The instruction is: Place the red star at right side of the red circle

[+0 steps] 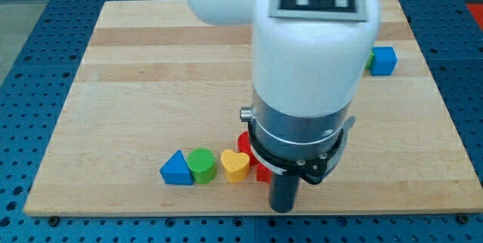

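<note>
The arm is huge in the shot here, its white body and grey collar [298, 133] covering the middle of the wooden board [136, 84]. There's no claw on this thing, just the dark rod, so nothing is being held; my tip [281, 209] sits down near the board's near edge, just right of the row of blocks. That row runs along the near side: blue triangle [176, 169] on the left, green cylinder [201, 165] touching it, then the yellow heart [235, 165]. Right of the heart things get hidden. A sliver of the red circle [243, 143] pokes out from behind the collar, just behind the heart, and a small bit of the red star [261, 173] shows between the heart and the rod. Most of both red pieces is blocked by the arm, so I can't tell exactly how the star lies or whether the rod is touching it, only that the tip is just on the star's near side and a bit right of its middle. Way off at the far right a blue cube [384, 59] sits with a green block [370, 60] peeking out beside it, shape not clear, mostly hidden by the arm.
</note>
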`<state>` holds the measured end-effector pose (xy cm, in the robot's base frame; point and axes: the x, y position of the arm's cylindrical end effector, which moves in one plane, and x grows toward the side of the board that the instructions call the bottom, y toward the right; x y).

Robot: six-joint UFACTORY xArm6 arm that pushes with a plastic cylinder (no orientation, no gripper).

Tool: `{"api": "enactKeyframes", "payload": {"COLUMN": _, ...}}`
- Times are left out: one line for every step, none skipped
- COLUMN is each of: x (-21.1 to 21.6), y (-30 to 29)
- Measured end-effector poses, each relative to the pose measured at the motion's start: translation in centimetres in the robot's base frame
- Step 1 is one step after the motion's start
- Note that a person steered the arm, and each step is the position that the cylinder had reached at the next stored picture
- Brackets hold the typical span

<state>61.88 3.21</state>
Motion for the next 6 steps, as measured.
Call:
{"api": "enactKeyframes", "payload": {"x": -0.1, "y": -0.1}}
{"api": "enactKeyframes", "payload": {"x": -1.2, "y": -2.2}}
{"api": "enactKeyframes", "payload": {"x": -1.9, "y": -2.7}}
{"api": "enactKeyframes", "payload": {"x": -3.1, "y": -2.1}}
{"api": "enactKeyframes", "payload": {"x": -4.5, "y": 3.8}}
{"api": "enactKeyframes", "payload": {"x": -4.3, "y": 4.9}}
